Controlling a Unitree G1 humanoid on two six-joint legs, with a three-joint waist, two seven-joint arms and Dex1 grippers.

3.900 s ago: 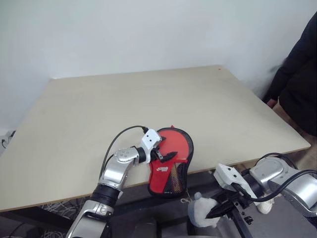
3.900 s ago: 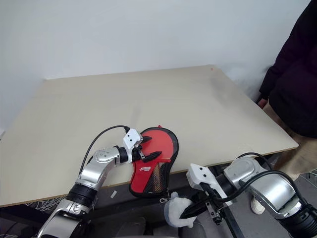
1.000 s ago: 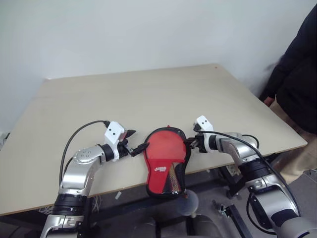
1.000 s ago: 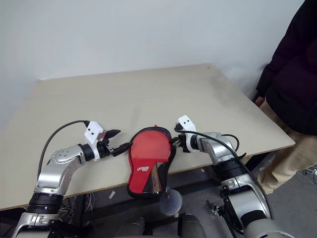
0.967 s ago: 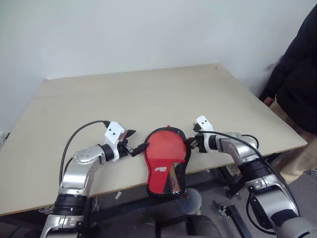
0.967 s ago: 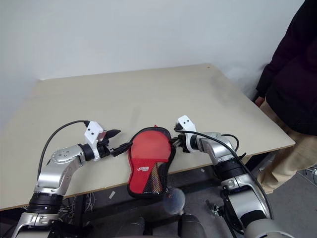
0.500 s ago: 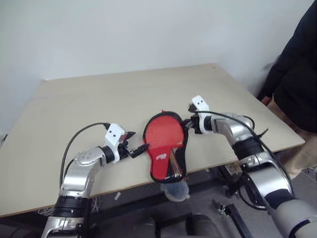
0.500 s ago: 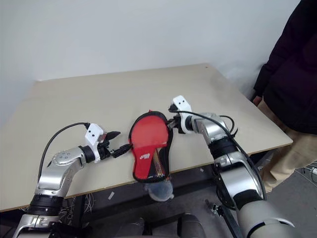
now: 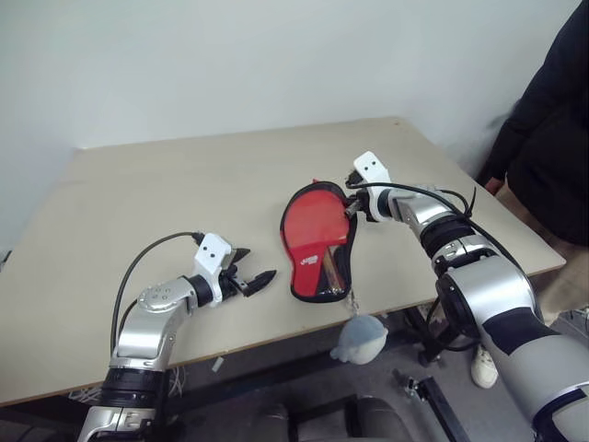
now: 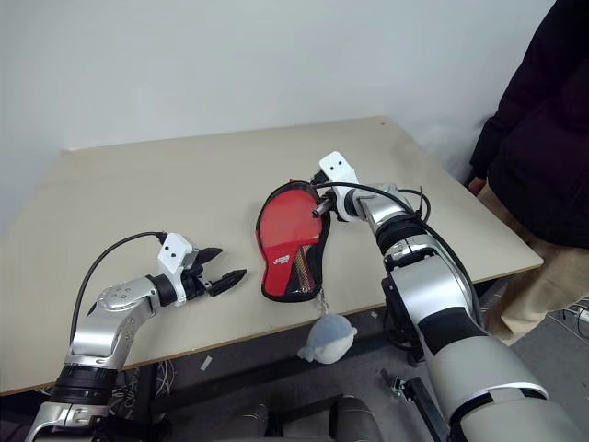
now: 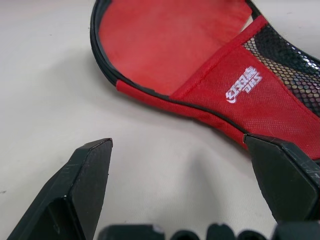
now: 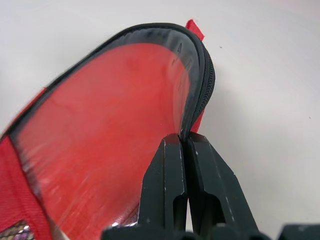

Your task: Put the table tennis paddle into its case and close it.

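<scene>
The case (image 9: 304, 262) rests on the table (image 9: 166, 184), right of centre, with its round end lifted and its narrow end toward the front edge. The table tennis paddle (image 9: 313, 223) is inside it; its red face shows through the clear window and its wood handle through the mesh. My right gripper (image 9: 352, 210) is shut on the case's black zipper edge (image 12: 200, 75) at the far right side of the round end. My left gripper (image 9: 258, 279) rests open on the table to the left of the case, apart from it. The pale plush charm (image 9: 359, 339) hangs below the table's front edge.
A person in dark clothes (image 9: 552, 138) stands at the table's right side. Bare tabletop stretches behind and to the left of the case. The front edge of the table runs just past the case's narrow end.
My right gripper has pulled the case away from the front edge, farther onto the table and to the right. The charm dangling below swung along with it. The left gripper moved away to the left of the case.
</scene>
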